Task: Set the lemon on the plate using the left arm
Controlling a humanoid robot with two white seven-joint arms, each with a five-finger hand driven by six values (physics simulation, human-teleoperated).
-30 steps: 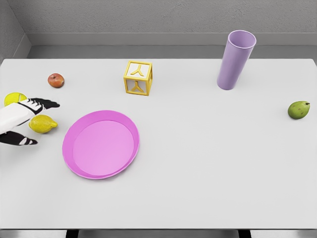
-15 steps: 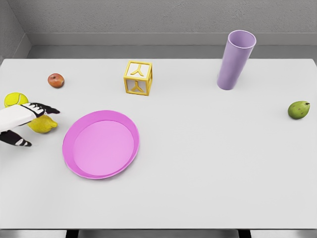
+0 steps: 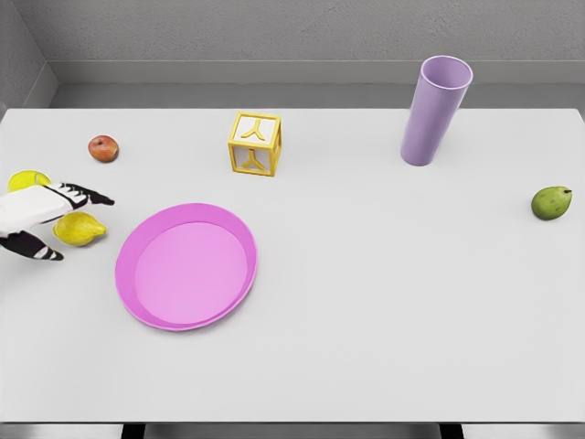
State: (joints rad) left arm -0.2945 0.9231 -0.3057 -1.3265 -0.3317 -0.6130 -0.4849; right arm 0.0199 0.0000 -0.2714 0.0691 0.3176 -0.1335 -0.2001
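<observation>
So, head view only, one camera to go through: my left hand (image 3: pixel 41 219) comes in at the far-left edge of the table (image 3: pixel 384 302), fingers (image 3: pixel 91 197) stretched out over the top of the lemon (image 3: pixel 79 228) and the thumb low on its near side, so the hand brackets the fruit but I judge it not closed on it; fingers read as spread, nothing held. Step in hand is the grasp. To do it well I'd bring the palm down so the lemon sits deep between thumb and fingers, then curl evenly; a round fruit will likely squirt out toward the right if only the tips pinch it. Lemon lies on the table just under and slightly right of the hand, partly covered by it, and just left of the pink plate (image 3: pixel 186 266), near but not touching its rim. Short carry to the right once gripped, lift enough to clear the rim. Watch the yellow ball (image 3: pixel 26 179) right behind the hand on the far side, easy to knock. Apple (image 3: pixel 103 147) further off on the far left, letter block (image 3: pixel 254 144) beyond the plate, purple cup (image 3: pixel 435 111) far right, green fruit (image 3: pixel 551 202) at the right edge, all well apart from the work. Right arm not visible.
</observation>
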